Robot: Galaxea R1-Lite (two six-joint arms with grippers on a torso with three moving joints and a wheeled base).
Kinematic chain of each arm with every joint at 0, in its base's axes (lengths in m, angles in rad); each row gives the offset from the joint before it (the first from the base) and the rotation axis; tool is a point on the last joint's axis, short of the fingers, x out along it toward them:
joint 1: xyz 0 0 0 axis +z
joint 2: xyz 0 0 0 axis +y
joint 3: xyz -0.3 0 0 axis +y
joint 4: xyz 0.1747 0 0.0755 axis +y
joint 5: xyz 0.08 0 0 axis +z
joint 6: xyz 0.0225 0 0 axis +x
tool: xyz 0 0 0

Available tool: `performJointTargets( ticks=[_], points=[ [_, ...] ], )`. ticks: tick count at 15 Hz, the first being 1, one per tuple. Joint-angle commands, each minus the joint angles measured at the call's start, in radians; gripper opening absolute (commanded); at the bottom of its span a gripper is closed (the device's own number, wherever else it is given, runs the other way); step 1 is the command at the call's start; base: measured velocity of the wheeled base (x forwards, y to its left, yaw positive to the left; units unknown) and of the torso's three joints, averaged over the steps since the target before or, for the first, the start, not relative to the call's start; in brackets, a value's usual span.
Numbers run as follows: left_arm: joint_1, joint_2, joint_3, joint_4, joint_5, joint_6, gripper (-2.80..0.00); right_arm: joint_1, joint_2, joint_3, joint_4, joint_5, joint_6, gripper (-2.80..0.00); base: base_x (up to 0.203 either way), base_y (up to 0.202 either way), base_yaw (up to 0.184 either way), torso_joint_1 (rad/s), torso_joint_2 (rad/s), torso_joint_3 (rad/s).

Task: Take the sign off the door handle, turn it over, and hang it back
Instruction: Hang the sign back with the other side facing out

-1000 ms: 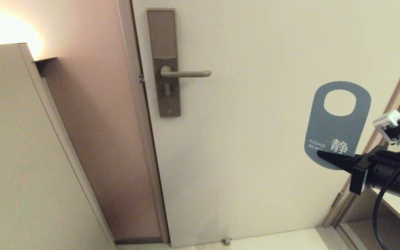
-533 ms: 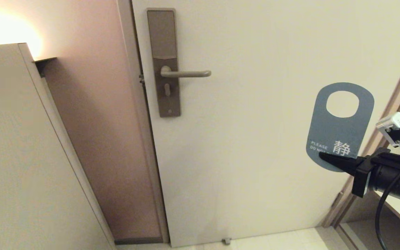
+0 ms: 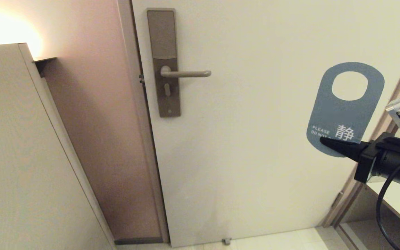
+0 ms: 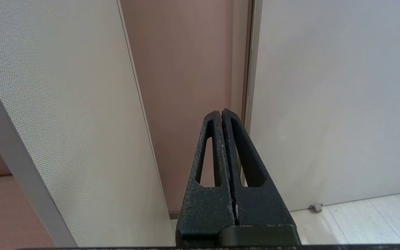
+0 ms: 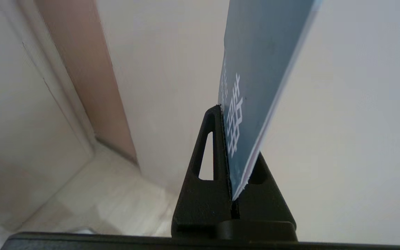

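**Sign lifted higher, still teal side out**

Upward is where my right gripper (image 3: 328,143) has carried the sign (image 3: 347,104) over the last second, a little farther right too. My fingers pinch its lower rounded end, flat and upright, oval hole on top. It hangs in the air well right of the door handle (image 3: 186,73), which is bare. So the removal is done; the rehanging remains. The teal "PLEASE DO NOT DISTURB" face shows toward me. My left gripper (image 4: 223,114) sits parked low, closed on nothing.
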Motion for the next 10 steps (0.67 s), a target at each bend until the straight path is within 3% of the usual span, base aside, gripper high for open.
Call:
performJointTargets(
  ticks=[1,7,10],
  points=[
    [0.000,0.002,0.000,0.000,0.001,0.000,-2.80,0.003,0.017,-0.031,-0.003,0.035,-0.003,-2.80,0.000,0.000,0.000,0.000,0.00,0.000],
    [0.000,0.003,0.000,0.000,0.001,0.000,-2.80,0.014,0.129,-0.164,-0.003,0.141,-0.003,-2.80,0.000,0.000,0.000,0.000,0.00,0.000],
    [0.000,0.002,0.000,-0.001,0.001,0.000,-2.80,0.036,0.199,-0.231,-0.003,0.148,-0.002,-2.80,0.000,0.000,0.000,0.000,0.00,0.000]
  ],
)
